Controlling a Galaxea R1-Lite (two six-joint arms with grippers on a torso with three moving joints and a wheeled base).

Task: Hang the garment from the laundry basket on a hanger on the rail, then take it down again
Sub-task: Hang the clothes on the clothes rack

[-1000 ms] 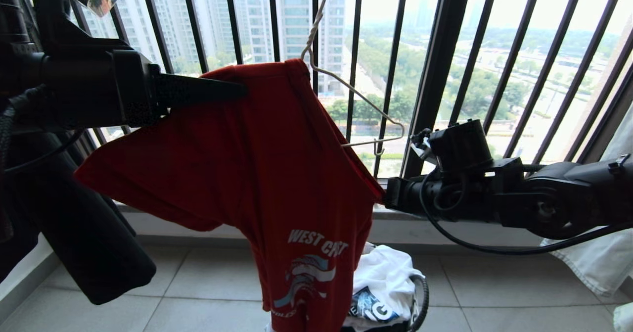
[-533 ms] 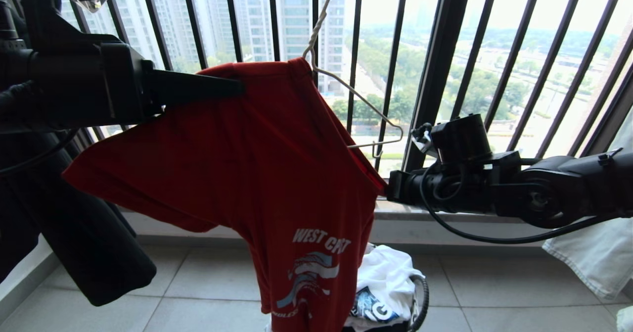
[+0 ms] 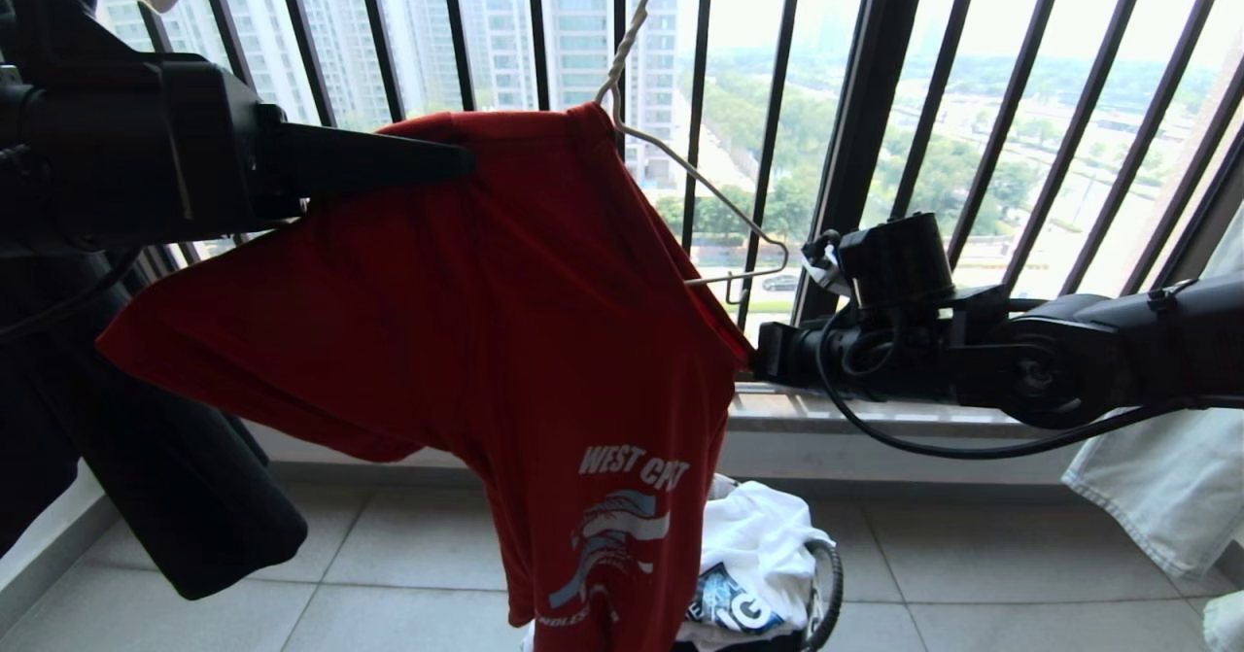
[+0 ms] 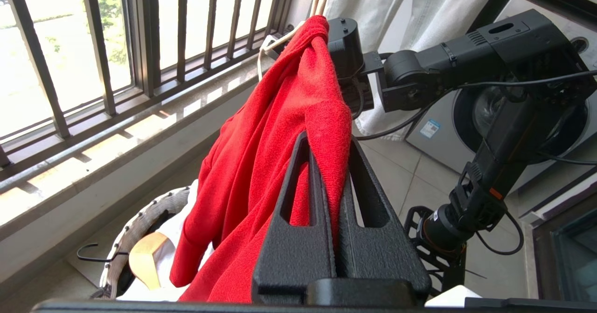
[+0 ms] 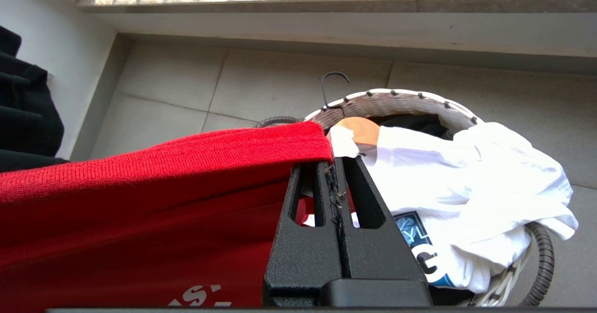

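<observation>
The black window railing (image 3: pixel 855 147) of vertical bars is filling the upper half of the head view, with pale floor tiles (image 3: pixel 408 555) running below it. In front of it the red T-shirt (image 3: pixel 505 322) with white "WEST COAST" lettering is hanging in the air, spreading from about nine o'clock to just right of the middle of the view, its printed chest drooping toward six o'clock. The left gripper (image 3: pixel 457 158) is reaching in from nine o'clock, its fingers (image 4: pixel 322 201) pinching together on a fold of the shirt near the collar. The right gripper (image 5: pixel 333 173) is coming in from three o'clock, plainly showing at the cloth's right edge in the head view; its fingers (image 5: pixel 322 196) are pressing shut on the shirt's red hem edge. The right arm (image 3: pixel 1020 360) is stretching level across the windowsill.

The thin cream-white wire hanger (image 3: pixel 719 215) is hanging at twelve o'clock, its long hook rising out of the top of the view; one shoulder is lying under the shirt's collar, while the other arm is sticking out bare toward two o'clock.

At six o'clock on the floor, just behind the shirt's lower end, the round laundry basket (image 5: pixel 401 100) is holding a white printed garment (image 5: pixel 466 187) and a tan wooden hanger (image 4: pixel 147 259). A pale cloth (image 3: pixel 1166 497) is hanging at four o'clock.
</observation>
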